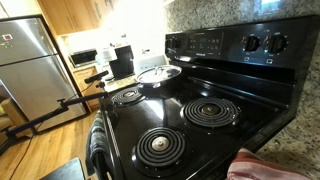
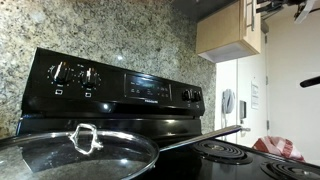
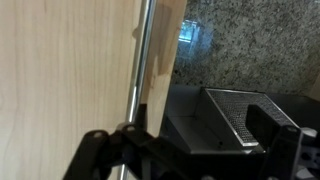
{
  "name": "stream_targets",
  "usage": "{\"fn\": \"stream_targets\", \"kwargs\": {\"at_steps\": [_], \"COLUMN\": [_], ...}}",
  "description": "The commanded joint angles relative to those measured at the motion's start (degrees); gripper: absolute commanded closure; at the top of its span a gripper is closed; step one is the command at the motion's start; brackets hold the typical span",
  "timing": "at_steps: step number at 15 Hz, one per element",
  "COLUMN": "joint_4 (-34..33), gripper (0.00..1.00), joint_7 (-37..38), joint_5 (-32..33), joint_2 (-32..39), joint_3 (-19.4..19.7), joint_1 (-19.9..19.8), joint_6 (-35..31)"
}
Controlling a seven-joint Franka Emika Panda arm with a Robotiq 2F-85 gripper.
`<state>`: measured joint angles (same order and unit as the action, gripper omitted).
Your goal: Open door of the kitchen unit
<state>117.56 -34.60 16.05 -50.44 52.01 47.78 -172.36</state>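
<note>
The cupboard door (image 3: 70,70) is pale wood and fills most of the wrist view; a slim metal handle (image 3: 140,80) runs up and down it close to its free edge; the hand (image 3: 190,152) comes in from the bottom of that view, right at the door, its two dark fingers (image 3: 95,150) set wide apart and clamped on nothing; the handle's lower end passes by one finger, on the inner side of the gap, and I cannot tell whether they touch; the other finger stands well clear of the door, over the stove.

In an exterior view the cupboard (image 2: 225,30) hangs on the wall high above the back edge of the desk, past the end of the black stove (image 2: 120,85), and its door looks shut, the handle upright near the edge.

On the stove (image 1: 190,125) a glass lid (image 1: 158,73) sits toward the back edge; a red cloth (image 1: 258,165) lies at a near corner of the stone desk (image 1: 298,135); a steel fridge (image 1: 30,70) stands beyond the far end.
</note>
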Motion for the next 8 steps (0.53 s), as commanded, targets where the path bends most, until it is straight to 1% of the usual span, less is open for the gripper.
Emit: {"fn": "stream_targets", "kwargs": {"at_steps": [1,3,5,6,8], "joint_4": [-2.2,-3.7,-5.0,-5.8,-7.0], "gripper": [0.00,0.00,0.00,0.00,0.00], "joint_7": [-2.2,-2.6,-3.4,-4.4,-5.8], "joint_5": [-1.4,-1.5,-1.8,-1.9,-1.9], "joint_2": [0.6,0.6,-0.4,-1.6,-1.4], "joint_3": [1.4,2.4,3.3,3.8,4.6], "joint_1": [1.1,2.6,5.1,7.2,8.8], "joint_6": [-0.4,1.2,3.1,4.6,5.2]}}
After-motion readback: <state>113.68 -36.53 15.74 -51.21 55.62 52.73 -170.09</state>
